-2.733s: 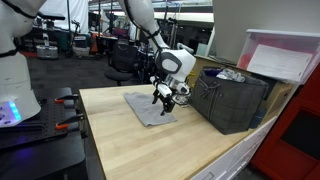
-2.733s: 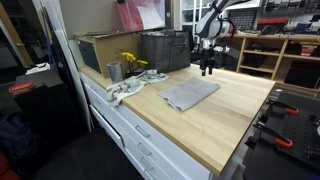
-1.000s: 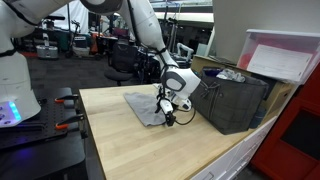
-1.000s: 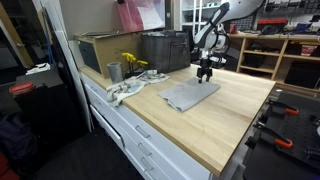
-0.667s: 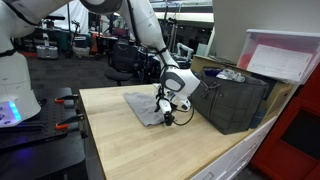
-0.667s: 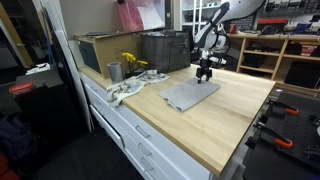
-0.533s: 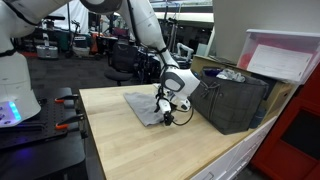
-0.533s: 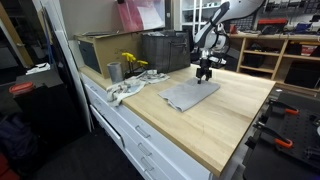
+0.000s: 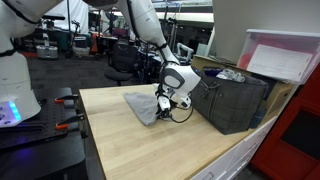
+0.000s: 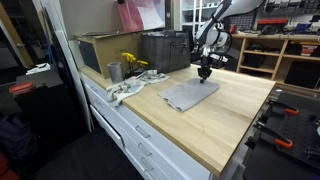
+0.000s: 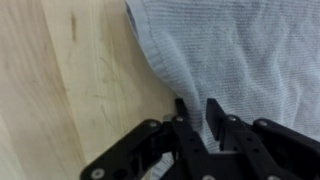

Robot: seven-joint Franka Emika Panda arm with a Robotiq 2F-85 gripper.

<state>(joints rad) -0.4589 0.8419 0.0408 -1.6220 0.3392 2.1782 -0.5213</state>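
Starting at the left edge in an exterior view and passing a white robot base (image 9: 15, 85) glowing blue near its foot, then a black platform (image 9: 40, 135) carrying red-handled clamps (image 9: 66, 99). Moving onto the pale wooden tabletop (image 9: 120, 150), made of long glued strips with the grain running along them. Reaching the grey cloth (image 9: 143, 104), lying toward the far side of the tabletop and bunching up at its right edge. Meeting the gripper (image 9: 164, 108) there, hanging from the white arm (image 9: 150, 35) and pinching that edge. Coming next to a dark crate (image 9: 232, 98) standing on the tabletop just right of the gripper, apart from the cloth. Ending at a white bin (image 9: 282, 58) above the crate, to the right of a blurred workshop with chairs and benches.

Crossing an exterior view along the counter: meeting a cardboard box (image 10: 95, 50), a metal cup (image 10: 114, 72), something yellow (image 10: 132, 63) and a white rag (image 10: 123, 92) drooping over the edge above white drawers (image 10: 135, 135). Then finding the crate, the cloth, and the gripper slanting down onto the cloth's far corner. Finishing at wooden shelves (image 10: 285, 50).

Looking down in the wrist view: showing wood grain at left and the cloth's ribbed knit at right. Seeing at the bottom two black fingers (image 11: 181, 112) drawn close together on a fold of the cloth's edge.
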